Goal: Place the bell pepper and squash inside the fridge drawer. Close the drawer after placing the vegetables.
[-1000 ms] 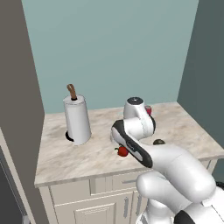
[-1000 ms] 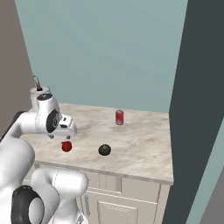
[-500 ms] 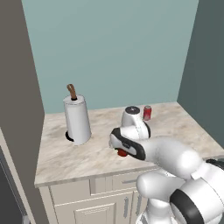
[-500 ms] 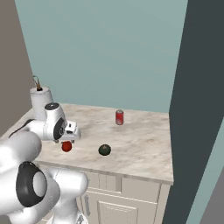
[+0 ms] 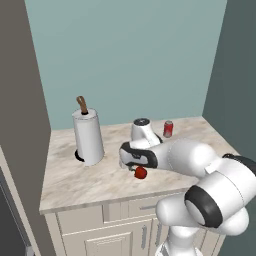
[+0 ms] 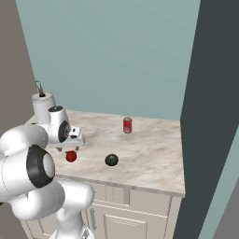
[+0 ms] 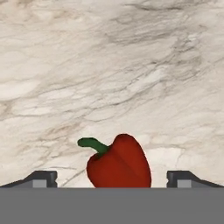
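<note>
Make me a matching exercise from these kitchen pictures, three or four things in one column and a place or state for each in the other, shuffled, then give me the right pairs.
Things:
1. bell pepper
2. squash
3. soda can
4. paper towel roll

Places or states:
A. upright near the back wall
B. on a holder at the counter's left end
C. just below the open gripper's fingertips
D. alone on the counter, front middle

Pairs: 1-C, 2-D, 3-A, 4-B
</note>
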You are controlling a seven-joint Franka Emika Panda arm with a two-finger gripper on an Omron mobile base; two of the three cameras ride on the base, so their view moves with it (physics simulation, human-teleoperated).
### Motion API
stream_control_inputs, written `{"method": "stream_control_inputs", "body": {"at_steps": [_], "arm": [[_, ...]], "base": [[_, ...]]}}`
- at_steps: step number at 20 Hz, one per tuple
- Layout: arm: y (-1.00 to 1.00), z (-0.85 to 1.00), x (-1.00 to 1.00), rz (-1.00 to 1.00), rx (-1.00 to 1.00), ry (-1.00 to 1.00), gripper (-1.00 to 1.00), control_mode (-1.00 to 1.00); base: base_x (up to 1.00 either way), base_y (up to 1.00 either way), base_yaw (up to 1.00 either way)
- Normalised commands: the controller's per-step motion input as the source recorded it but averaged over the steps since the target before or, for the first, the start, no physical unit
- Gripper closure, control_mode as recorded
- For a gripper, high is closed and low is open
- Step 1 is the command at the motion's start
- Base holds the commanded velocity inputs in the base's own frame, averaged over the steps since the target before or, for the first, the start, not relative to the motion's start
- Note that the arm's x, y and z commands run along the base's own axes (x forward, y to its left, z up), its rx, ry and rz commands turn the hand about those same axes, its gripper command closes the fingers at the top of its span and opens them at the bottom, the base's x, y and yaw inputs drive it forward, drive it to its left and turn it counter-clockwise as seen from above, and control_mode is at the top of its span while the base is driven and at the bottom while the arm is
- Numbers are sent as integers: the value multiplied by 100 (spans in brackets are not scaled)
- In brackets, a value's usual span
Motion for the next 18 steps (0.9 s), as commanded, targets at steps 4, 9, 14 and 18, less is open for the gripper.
{"method": "stream_control_inputs", "body": {"at_steps": [4, 9, 14, 18], "arm": [[0, 0, -17, 1, -1, 0, -100, -100], [0, -3, -13, 0, 0, 0, -100, -100], [-5, -13, -5, 0, 0, 0, -100, -100], [-14, -16, 1, 2, 0, 0, -100, -100]], "base": [[0, 0, 0], [0, 0, 0], [0, 0, 0], [0, 0, 0]]}}
